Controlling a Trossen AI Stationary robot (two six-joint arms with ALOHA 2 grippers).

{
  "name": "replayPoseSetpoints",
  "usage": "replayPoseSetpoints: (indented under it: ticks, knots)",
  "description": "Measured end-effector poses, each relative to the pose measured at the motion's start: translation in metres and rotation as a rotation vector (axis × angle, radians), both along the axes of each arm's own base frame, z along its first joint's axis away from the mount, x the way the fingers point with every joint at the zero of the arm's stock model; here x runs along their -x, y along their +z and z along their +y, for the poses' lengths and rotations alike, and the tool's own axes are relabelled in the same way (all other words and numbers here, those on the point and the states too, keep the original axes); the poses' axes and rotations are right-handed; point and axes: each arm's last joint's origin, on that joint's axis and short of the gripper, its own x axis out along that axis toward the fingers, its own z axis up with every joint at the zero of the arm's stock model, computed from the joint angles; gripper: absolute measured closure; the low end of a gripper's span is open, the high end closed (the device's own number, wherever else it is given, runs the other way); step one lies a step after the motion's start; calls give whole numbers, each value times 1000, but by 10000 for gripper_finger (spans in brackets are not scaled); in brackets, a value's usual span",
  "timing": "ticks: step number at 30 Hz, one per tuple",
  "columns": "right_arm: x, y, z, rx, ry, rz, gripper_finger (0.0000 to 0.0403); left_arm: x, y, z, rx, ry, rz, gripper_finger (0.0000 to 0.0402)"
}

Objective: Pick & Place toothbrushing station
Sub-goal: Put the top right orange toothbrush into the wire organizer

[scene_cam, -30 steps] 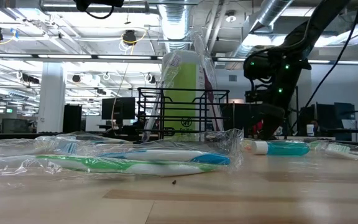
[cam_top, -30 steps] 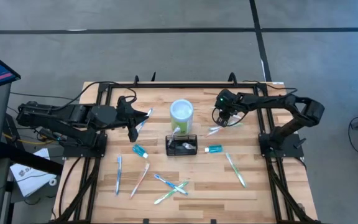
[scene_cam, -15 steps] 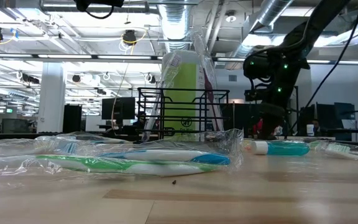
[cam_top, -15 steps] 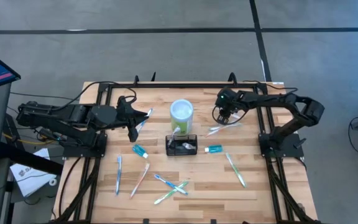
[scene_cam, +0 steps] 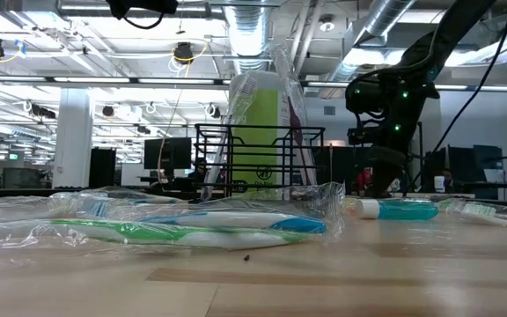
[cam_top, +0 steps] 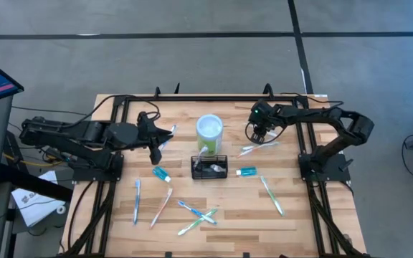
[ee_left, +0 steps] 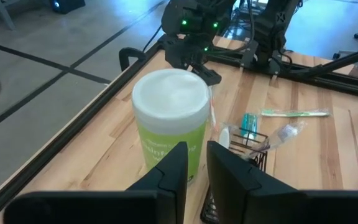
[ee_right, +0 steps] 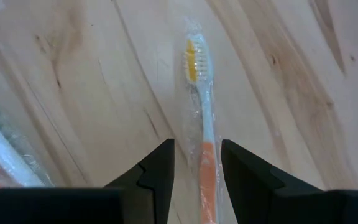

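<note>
My right end effector (ee_right: 194, 165) hangs released, straddling the wrapped toothbrush (ee_right: 201, 118) directly beneath, lined up to pinch it for the caddy (cam_top: 209, 168).

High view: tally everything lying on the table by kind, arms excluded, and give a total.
Wrapped toothbrushes: 8
Teal toothpaste tubes: 2
Lime-green cup: 1
Black wire-mesh caddy: 1
Total: 12, leaving out the caddy's contents and one unclear pale item left of the cup.
</note>
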Motion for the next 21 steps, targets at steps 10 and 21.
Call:
replayPoseSetpoints:
  ticks: [10,21]
  knots:
    - [-2,-6,-2,-5,8,10,280,0,0,0,0,0,-2,348]
    - [-9,-23,-10,-24,20,45,283,0,0,0,3,1,-4,348]
